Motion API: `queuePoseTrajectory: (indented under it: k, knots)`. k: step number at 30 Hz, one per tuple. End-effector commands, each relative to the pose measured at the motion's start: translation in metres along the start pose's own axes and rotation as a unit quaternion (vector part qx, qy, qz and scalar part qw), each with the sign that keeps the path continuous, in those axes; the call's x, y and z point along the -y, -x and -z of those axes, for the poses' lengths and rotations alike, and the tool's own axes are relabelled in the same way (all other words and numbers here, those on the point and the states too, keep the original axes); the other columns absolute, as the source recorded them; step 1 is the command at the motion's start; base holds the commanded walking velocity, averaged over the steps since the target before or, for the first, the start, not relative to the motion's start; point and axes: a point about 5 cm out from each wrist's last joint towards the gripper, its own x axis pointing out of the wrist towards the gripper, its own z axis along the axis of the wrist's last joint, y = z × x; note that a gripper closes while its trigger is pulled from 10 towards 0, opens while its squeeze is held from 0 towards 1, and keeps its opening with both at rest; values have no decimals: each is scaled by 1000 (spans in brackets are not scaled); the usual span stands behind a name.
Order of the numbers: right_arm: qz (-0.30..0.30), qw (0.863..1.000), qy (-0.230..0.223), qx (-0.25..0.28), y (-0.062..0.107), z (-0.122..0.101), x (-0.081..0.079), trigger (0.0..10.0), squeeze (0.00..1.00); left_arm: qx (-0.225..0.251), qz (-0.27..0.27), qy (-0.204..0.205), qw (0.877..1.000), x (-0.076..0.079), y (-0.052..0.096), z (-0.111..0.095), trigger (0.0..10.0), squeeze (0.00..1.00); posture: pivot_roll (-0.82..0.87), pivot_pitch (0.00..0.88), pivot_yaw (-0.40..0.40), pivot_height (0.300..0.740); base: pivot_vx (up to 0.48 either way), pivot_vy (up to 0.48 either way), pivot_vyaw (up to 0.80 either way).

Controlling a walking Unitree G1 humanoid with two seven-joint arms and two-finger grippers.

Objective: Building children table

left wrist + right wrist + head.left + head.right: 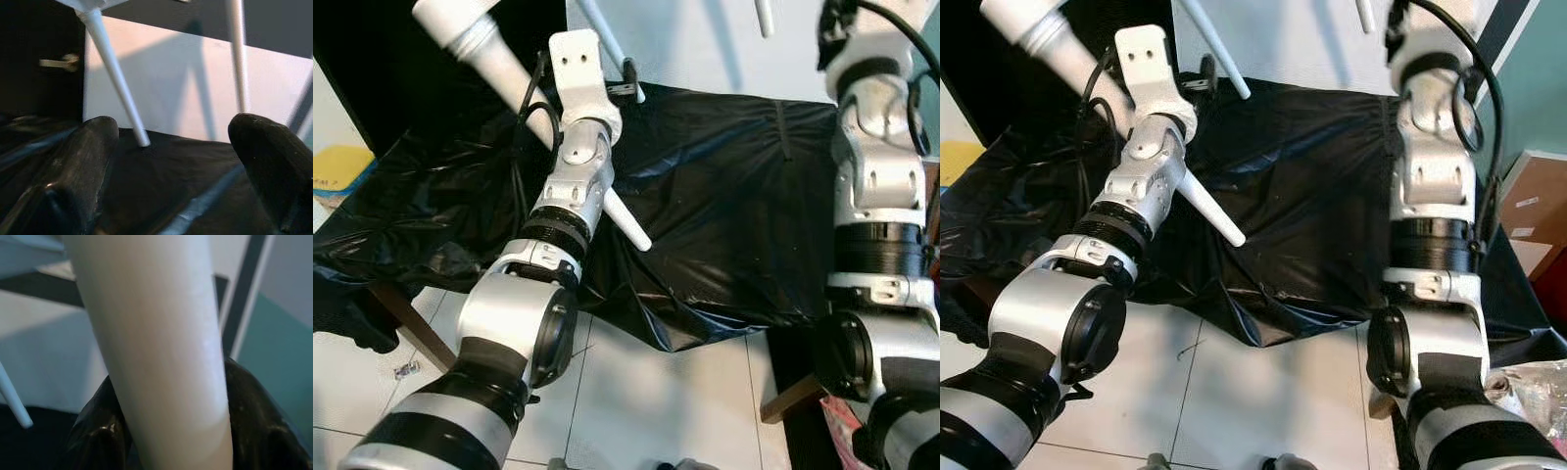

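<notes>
Table leg [156,352] held between right gripper [171,431] fingers; left gripper [171,161] fingers wide, empty. Risk: smooth tapered leg slipping during fitting.

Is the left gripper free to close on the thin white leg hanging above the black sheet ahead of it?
Probably yes. The left gripper is open, and the white leg hangs ahead above the black sheet with nothing between; it needs to advance.

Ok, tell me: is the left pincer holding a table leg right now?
No: the left pincer is open, its fingers apart with only black plastic sheet between them.
</notes>
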Motion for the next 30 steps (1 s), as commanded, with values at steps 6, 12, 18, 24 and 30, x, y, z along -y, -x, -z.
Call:
queuePoseTrajectory:
  k: [6,12,18,24,30]
  knots:
    - [13,999,3,-43,6,26,7,10000,0,3,32,0,999,10,0,1,10000,0,-43,59,-1,740,0,0,0]
    - [14,999,0,-52,9,35,7,10000,0,7,41,-3,999,15,1,1,10000,0,-42,62,-1,740,0,0,0]
    - [16,997,-14,-79,22,57,4,10000,0,8,72,-3,997,23,5,5,10000,0,-43,63,-1,740,0,0,0]
    - [19,993,-41,-112,46,85,-3,10000,0,10,145,-3,989,35,17,12,10000,0,-22,63,-2,740,0,0,0]
    - [13,991,-64,-118,71,99,-8,10000,1000,-5,223,-11,975,41,43,30,10000,0,-17,66,8,740,0,0,0]
